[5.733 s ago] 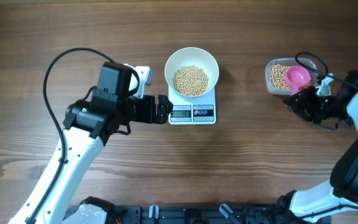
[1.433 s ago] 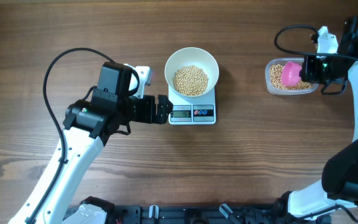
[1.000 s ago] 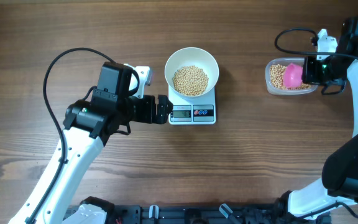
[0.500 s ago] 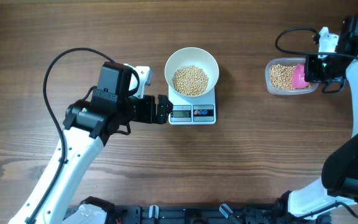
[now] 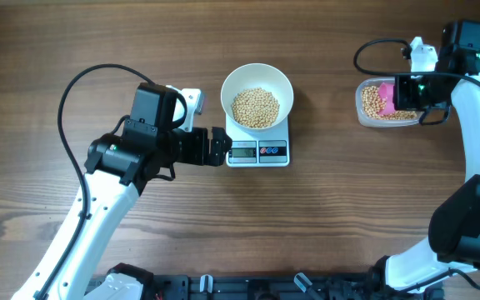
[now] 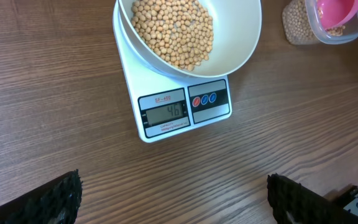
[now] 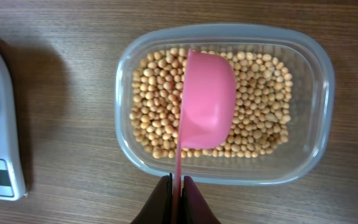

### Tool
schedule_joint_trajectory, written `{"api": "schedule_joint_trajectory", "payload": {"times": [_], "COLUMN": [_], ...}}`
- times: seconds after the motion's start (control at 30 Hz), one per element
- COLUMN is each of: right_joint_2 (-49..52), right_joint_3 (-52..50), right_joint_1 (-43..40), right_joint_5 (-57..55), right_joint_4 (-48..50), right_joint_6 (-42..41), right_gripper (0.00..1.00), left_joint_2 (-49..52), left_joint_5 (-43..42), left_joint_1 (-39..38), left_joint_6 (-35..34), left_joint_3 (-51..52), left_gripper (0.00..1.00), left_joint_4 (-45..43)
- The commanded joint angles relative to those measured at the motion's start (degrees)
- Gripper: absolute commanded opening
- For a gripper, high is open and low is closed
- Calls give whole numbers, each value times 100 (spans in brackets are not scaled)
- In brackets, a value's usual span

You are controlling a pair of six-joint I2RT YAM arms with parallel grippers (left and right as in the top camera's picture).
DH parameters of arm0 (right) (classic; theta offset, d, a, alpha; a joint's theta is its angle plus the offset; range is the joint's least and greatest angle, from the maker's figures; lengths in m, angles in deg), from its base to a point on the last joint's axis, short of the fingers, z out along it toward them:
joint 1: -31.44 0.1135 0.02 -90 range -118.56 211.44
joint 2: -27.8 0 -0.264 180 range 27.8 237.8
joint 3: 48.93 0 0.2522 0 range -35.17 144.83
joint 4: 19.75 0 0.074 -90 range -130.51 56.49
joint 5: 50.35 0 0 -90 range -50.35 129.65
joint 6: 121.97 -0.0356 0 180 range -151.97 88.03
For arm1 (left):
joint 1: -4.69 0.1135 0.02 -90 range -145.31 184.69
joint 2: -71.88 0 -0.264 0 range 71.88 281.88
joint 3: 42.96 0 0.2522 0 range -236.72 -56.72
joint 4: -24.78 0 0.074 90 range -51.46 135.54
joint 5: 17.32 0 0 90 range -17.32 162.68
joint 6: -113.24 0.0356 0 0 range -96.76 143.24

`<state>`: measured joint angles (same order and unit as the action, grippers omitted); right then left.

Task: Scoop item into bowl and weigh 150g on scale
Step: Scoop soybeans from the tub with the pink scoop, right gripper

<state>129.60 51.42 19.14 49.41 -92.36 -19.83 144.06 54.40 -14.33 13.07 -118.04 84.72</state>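
You're mid-scoop: your right gripper (image 7: 176, 186) is clenched on the handle of the pink scoop (image 7: 209, 99), its cup turned on edge among the beans (image 7: 151, 118) in the clear tub (image 7: 324, 81) — the left gripper (image 6: 173, 208) hangs released beside the scale (image 6: 185, 109). The bowl (image 5: 257, 75) sits on that scale, partly filled (display looks well short of target), so next roll the cup level, lift clear and carry across without spilling.
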Motion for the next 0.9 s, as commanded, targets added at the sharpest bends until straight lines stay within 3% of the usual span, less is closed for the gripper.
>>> {"api": "schedule_joint_trajectory", "payload": {"times": [0.0, 0.37, 0.87], "right_joint_2": [120, 140, 140], "right_joint_3": [-70, -487, -496], "right_joint_1": [13, 11, -197], "right_joint_5": [-166, 1102, 1799], "right_joint_4": [33, 247, 387], "right_joint_6": [111, 120, -232], "right_gripper": [4, 4, 4], "left_joint_2": [15, 15, 15], "left_joint_5": [-70, -70, -70], "left_joint_1": [-20, -20, -20], "left_joint_6": [90, 90, 90], "left_joint_3": [42, 42, 42], "left_gripper": [100, 100, 100], "left_joint_4": [-13, -13, -13]}}
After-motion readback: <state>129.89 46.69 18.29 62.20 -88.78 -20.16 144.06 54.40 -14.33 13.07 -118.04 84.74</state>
